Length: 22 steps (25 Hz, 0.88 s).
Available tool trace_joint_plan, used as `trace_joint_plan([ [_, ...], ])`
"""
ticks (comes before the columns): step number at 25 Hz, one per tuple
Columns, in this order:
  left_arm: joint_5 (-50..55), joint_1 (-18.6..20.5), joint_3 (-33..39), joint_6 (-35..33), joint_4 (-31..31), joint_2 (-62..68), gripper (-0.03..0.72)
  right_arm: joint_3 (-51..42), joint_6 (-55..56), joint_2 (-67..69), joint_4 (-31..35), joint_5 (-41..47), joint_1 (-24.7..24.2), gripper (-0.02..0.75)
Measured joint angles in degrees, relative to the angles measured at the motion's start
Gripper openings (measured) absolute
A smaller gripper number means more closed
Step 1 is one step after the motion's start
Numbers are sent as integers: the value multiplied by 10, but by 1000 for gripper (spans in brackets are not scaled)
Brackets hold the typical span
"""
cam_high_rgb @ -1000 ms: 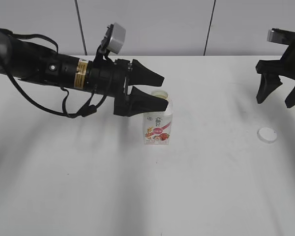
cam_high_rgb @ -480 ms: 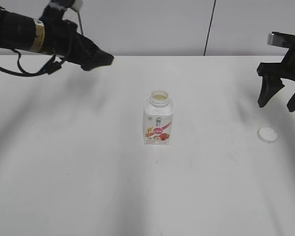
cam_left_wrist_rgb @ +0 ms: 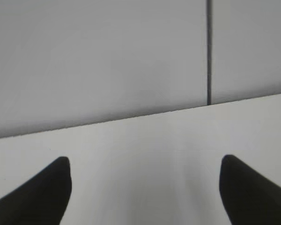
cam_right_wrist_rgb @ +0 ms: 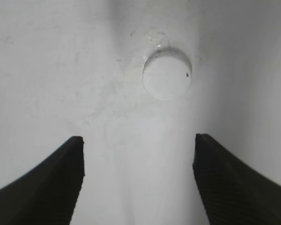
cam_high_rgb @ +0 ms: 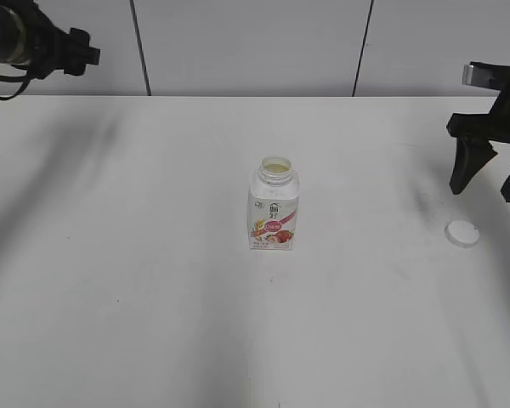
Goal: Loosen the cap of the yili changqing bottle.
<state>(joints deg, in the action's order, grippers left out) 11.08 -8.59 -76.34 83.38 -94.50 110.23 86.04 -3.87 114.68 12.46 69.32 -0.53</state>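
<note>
White and bare, the table [cam_high_rgb: 153, 297] fills most of my exterior view, with a pale grey panelled wall [cam_high_rgb: 255, 42] behind it, split by two dark vertical seams.

Near the middle of the table stands the bottle [cam_high_rgb: 274, 206], upright, small and white with a pink-red strawberry label on its front. Its wide neck is open at the top and a pale cream inside shows there. Nothing touches it.

I see the cap [cam_high_rgb: 461, 233] lying flat on the table, well to the right of the bottle and apart from it. It is a small round white disc.

My right pincer [cam_high_rgb: 490, 178] hangs above the table at the right edge of the exterior view, near the cap but not touching it. Its two black fingers are spread wide and hold nothing. Through the right wrist camera I look straight down between the two dark ribbed fingertips [cam_right_wrist_rgb: 61, 183] at the cap [cam_right_wrist_rgb: 167, 76], which lies on the table ahead of the gap, clear of both.

My left arm [cam_high_rgb: 30, 47] sits in the far upper left corner of the exterior view, high against the wall and well away from the bottle. In the left wrist camera the left pincer [cam_left_wrist_rgb: 145, 187] is spread wide and empty, its two black fingertips [cam_left_wrist_rgb: 42, 192] framing only table edge and wall.
</note>
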Motion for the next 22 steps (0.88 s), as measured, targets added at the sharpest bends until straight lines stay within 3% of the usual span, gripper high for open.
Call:
trace_joint_plan([
  [3, 24, 0, 0, -74, 129, 0, 588, 0, 0, 0, 0, 1, 0, 569],
  [6, 47, -5, 0, -192, 292, 0, 588, 0, 0, 0, 0, 1, 0, 569],
  [12, 134, -35, 0, -425, 538, -9, 588, 0, 1, 0, 0, 1, 0, 569],
  [22, 355, -46, -46, -666, 804, -43, 587, 16, 0, -18, -1, 3, 0, 568],
])
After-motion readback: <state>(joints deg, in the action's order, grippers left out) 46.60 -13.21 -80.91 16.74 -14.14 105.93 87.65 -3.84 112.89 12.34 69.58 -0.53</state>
